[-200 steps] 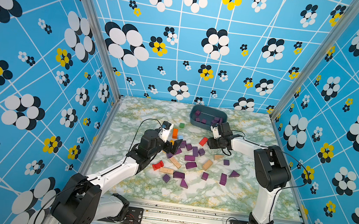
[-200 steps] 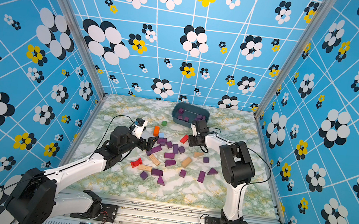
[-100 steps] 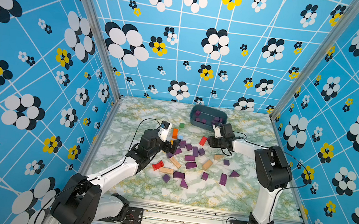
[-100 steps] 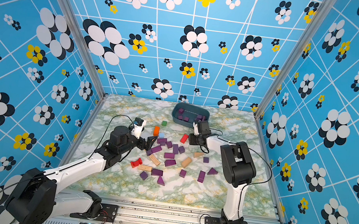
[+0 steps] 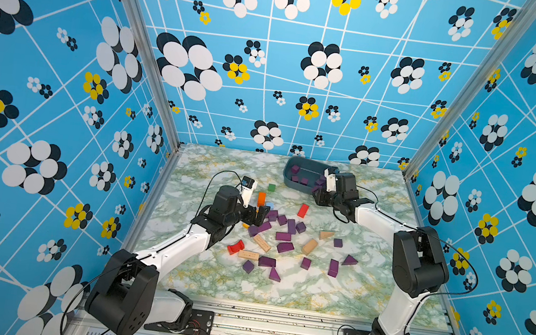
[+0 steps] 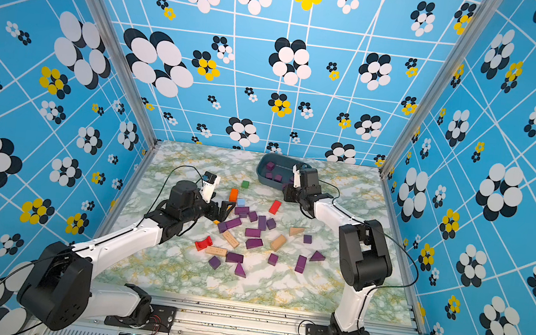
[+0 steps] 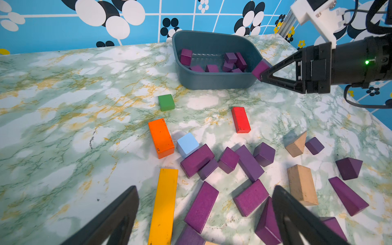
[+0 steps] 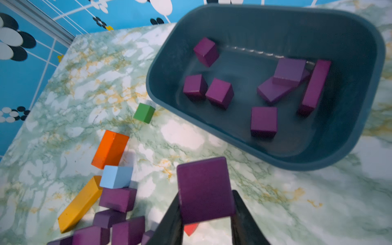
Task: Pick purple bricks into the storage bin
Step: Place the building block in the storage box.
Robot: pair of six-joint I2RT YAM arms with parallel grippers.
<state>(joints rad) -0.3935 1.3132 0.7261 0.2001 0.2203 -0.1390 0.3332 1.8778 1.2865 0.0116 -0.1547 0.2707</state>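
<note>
My right gripper (image 8: pixel 206 214) is shut on a purple brick (image 8: pixel 204 188), held off the table just short of the storage bin's (image 8: pixel 297 163) near wall. In the left wrist view the held brick (image 7: pixel 260 68) is level with the storage bin's (image 7: pixel 212 82) rim corner. Several purple bricks (image 8: pixel 219 93) lie inside. In both top views the storage bin (image 5: pixel 299 186) (image 6: pixel 270 183) is at the back, with the right gripper (image 5: pixel 317 190) beside it. My left gripper (image 7: pixel 204 188) is open well above the scattered purple bricks (image 5: pixel 282 236), straddling nothing.
Among the purple pile lie an orange block (image 7: pixel 161 137), a yellow bar (image 7: pixel 164 207), a light blue cube (image 7: pixel 187 144), a red block (image 7: pixel 240 119), a green cube (image 7: pixel 166 102) and tan blocks (image 7: pixel 302 184). A red arch (image 5: pixel 235 247) sits near the left forearm.
The right gripper closed tighter on the purple brick and carried it a little toward the bin. The left gripper stayed open and sank slightly, still well above the pile.
</note>
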